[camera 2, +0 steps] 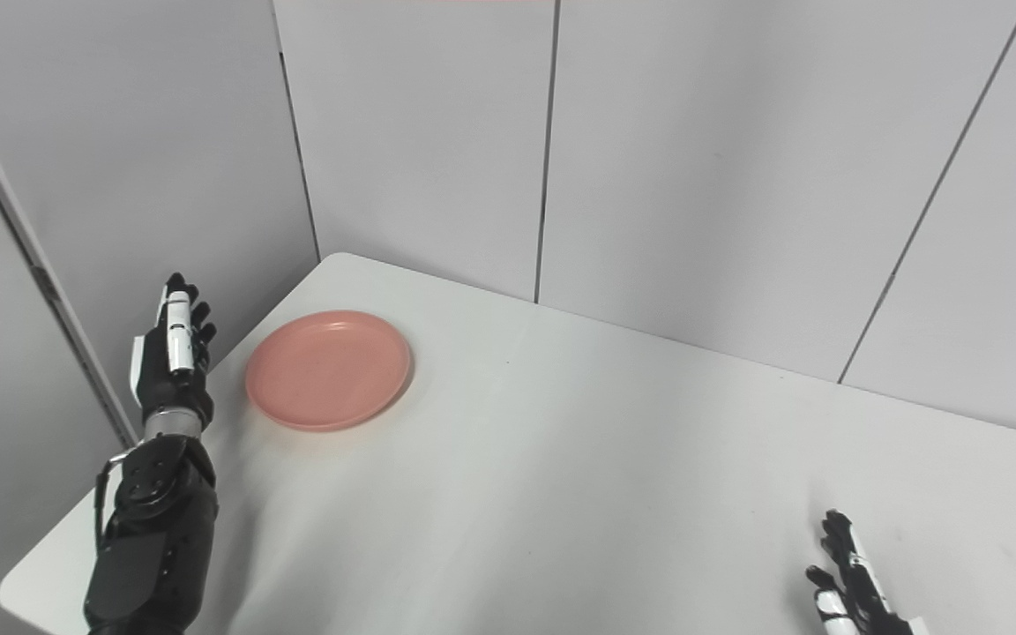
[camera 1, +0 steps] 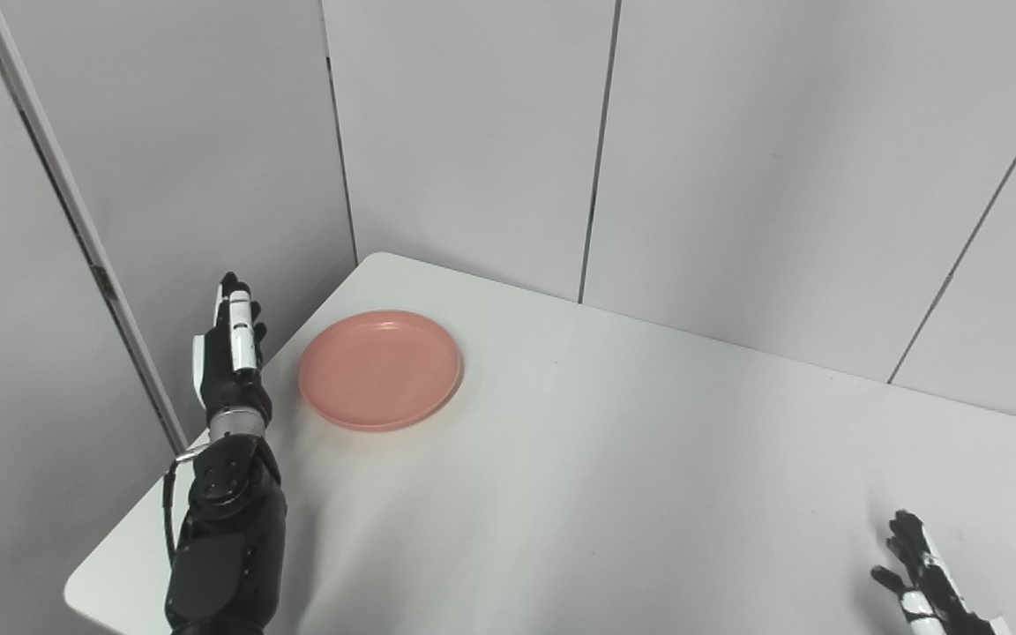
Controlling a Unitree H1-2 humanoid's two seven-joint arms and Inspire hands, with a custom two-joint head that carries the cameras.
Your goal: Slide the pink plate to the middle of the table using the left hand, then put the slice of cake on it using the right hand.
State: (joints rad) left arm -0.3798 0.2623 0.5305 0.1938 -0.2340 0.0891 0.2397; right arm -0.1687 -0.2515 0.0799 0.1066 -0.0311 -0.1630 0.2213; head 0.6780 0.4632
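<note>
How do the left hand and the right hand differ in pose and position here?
The left hand is raised upright beside the pink plate, at the table's left edge; the right hand sits low at the near right, far from the plate. The left hand shows fully; the right is partly cropped. Both are open and hold nothing.

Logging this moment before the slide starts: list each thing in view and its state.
pink plate: flat on the table, near the far left corner, empty, untouched.
left hand: open, raised beside the plate, not touching it.
right hand: open, holding nothing, low at the near right.
table: white.
Cake: not in view.
</note>
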